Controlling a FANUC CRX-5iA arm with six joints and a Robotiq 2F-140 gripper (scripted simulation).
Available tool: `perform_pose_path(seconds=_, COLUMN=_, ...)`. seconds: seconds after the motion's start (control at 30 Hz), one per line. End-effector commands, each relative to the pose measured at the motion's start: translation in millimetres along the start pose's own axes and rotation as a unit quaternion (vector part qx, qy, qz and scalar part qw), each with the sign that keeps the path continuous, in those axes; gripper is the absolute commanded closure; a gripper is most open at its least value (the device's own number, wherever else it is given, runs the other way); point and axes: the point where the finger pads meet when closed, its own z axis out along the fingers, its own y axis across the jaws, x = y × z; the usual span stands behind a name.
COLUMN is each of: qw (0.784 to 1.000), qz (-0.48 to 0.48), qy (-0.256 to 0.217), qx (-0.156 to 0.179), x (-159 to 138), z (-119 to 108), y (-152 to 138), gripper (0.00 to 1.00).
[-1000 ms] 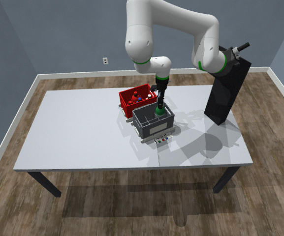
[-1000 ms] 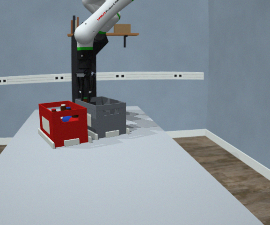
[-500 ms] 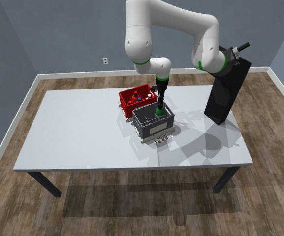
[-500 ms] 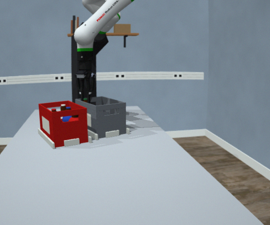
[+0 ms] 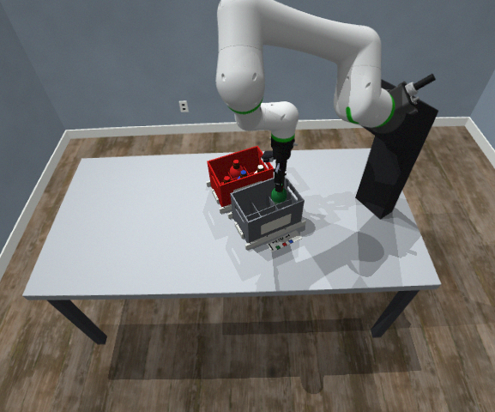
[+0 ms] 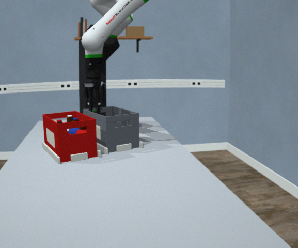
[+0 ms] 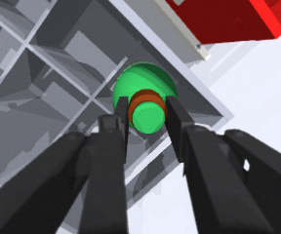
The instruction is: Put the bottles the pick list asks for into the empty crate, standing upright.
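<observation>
My gripper (image 7: 146, 110) is shut on the neck of a green-labelled bottle (image 7: 145, 93) with a green cap. It holds the bottle upright in the far right compartment of the grey crate (image 5: 267, 210), and the bottle's green shoulder (image 5: 278, 195) shows above the crate's dividers. In the exterior view the fingers (image 6: 94, 102) reach down to the grey crate's (image 6: 115, 128) far rim. The red crate (image 5: 239, 173) stands behind the grey one and holds several bottles with red, blue and white caps. The pick list (image 5: 284, 242) lies in front of the grey crate; its lines are too small to read.
Both crates sit in white corner guides on the table. A tall black pedestal (image 5: 394, 154) carries the arm's base at the table's right. The red crate (image 6: 69, 135) stands close beside the grey one.
</observation>
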Motion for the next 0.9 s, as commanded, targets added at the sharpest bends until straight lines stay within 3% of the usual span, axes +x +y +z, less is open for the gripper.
perform_pose_path(seconds=0.0, qw=1.0, qz=0.0, qy=0.0, qx=0.0, x=0.3, z=1.6, y=0.3, gripper=0.9)
perform_pose_path(seconds=0.77, qw=1.0, qz=0.0, qy=0.0, qx=0.0, x=0.4, z=7.0, y=0.3, gripper=0.9)
perform_pose_path(seconds=0.8, qw=1.0, qz=0.0, qy=0.0, qx=0.0, x=0.4, z=9.3, y=0.3, gripper=0.56)
perform_pose_path(seconds=0.87, qw=1.0, qz=0.0, qy=0.0, qx=0.0, x=0.4, z=9.3, y=0.3, gripper=0.56)
